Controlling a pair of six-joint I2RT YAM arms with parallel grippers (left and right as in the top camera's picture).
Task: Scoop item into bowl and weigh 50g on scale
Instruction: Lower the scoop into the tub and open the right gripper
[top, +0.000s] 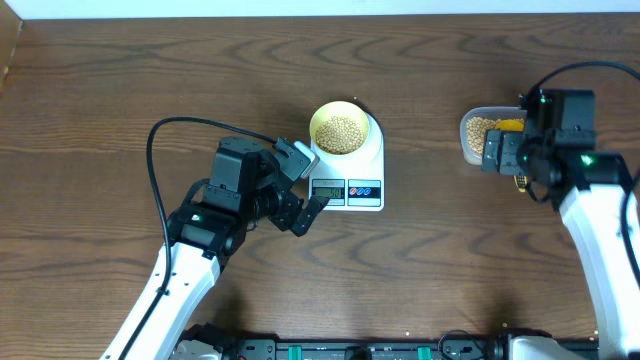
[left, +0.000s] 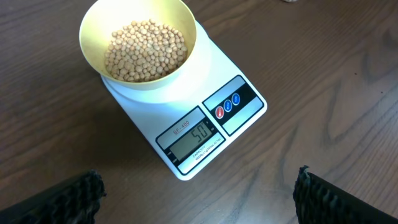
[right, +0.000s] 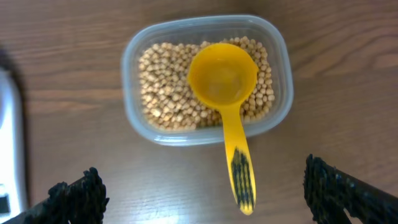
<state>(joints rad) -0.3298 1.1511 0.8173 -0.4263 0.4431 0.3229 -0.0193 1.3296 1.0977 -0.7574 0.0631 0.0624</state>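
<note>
Tabletop (top: 120, 80), bowl (left: 96, 28) of beans (left: 144, 50) on scale (left: 186, 106)

"50" on scale (left: 186, 106) display (left: 194, 138)

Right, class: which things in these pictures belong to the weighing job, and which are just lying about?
Job in hand: soybeans, pale-yellow bowl, white digital scale, yellow scoop, clear plastic tub.
Lying about: nothing loose visible; only the left arm's black cable, part of the rig.

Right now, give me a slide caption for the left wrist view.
Pale-yellow round bowl of small tan beans on the white rectangular digital scale, its display showing 50.
</note>
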